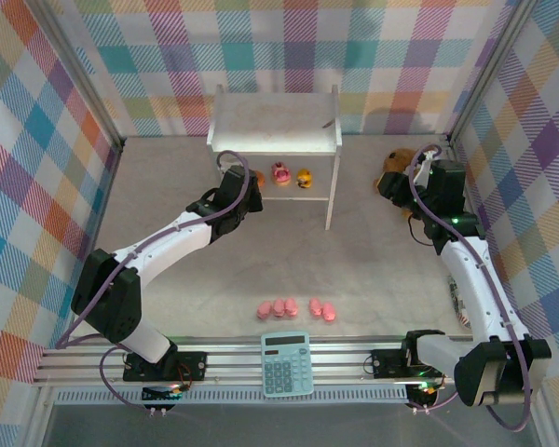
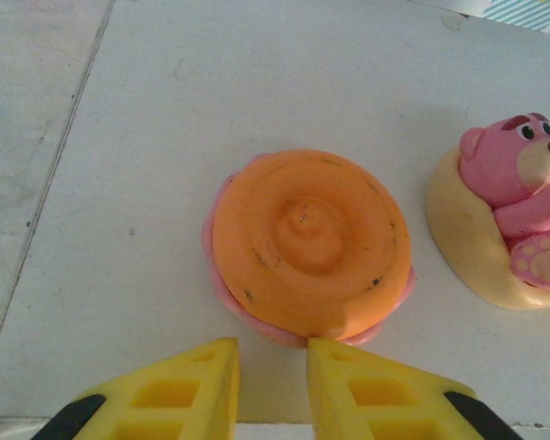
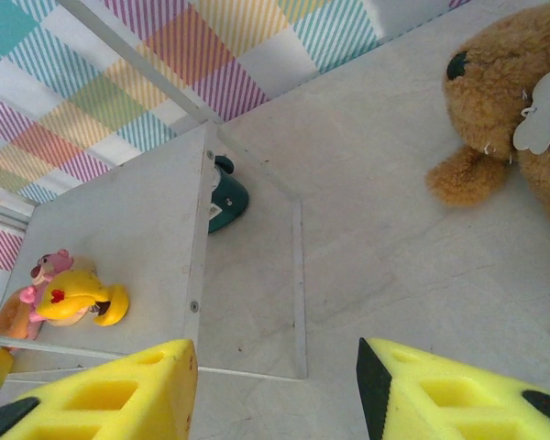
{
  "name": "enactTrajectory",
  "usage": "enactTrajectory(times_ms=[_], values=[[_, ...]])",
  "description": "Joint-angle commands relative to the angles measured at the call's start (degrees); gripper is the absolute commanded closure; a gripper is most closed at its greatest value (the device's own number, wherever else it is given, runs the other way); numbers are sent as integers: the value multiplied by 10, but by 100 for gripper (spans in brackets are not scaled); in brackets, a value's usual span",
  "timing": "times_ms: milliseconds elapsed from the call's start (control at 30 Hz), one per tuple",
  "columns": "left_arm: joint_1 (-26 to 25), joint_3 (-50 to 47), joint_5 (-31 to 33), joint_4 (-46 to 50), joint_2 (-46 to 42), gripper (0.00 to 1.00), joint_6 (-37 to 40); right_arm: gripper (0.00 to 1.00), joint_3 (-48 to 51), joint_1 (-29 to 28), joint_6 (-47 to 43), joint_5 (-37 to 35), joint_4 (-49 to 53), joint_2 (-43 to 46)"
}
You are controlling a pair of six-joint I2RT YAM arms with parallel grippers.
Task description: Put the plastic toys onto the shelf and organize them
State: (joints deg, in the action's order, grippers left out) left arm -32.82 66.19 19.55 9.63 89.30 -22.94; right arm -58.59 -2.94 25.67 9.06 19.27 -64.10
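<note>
Left tool (image 2: 272, 346), fingers a narrow gap apart and empty, faces the shelf (image 1: 275, 126) at the top centre of the overhead view. Its arm (image 1: 168, 244) stretches up from the lower left, far nearer than the right tool (image 3: 275, 367), which gapes empty. On the lower board (image 2: 165, 110), the round orange disc (image 2: 307, 243) lies straight ahead, just at the fingertips; gripping it needs wider fingers, I judge.
</note>
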Motion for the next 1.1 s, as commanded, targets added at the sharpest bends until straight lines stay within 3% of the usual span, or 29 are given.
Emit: enactTrajectory(times_ms=[0,133,367,500,633,700,833,933,1000,1067], values=[[9,11,12,-7,3,74,4,49,-2,5,-11,1,-15,-1],[7,7,8,-12,-7,73,3,49,-3,4,-11,2,-14,1],[-7,-14,-8,-42,-46,57,17,45,-7,5,-14,6,-7,2],[-26,-29,-22,-61,-77,53,30,40,-19,5,-24,10,14,-1],[-77,-42,-26,-68,-133,54,48,39,-31,5,-45,8,51,3],[-111,-47,3,-61,-171,54,73,39,-30,4,-49,9,69,6],[-137,-42,70,19,-247,53,93,39,-33,4,-69,30,116,3],[-136,-27,134,136,-275,52,85,43,-54,-6,-100,55,196,-6],[-135,-26,163,218,-281,51,62,44,-68,-39,-119,50,270,-1],[-134,-58,153,264,-299,48,34,45,-74,-104,-117,6,338,14]])
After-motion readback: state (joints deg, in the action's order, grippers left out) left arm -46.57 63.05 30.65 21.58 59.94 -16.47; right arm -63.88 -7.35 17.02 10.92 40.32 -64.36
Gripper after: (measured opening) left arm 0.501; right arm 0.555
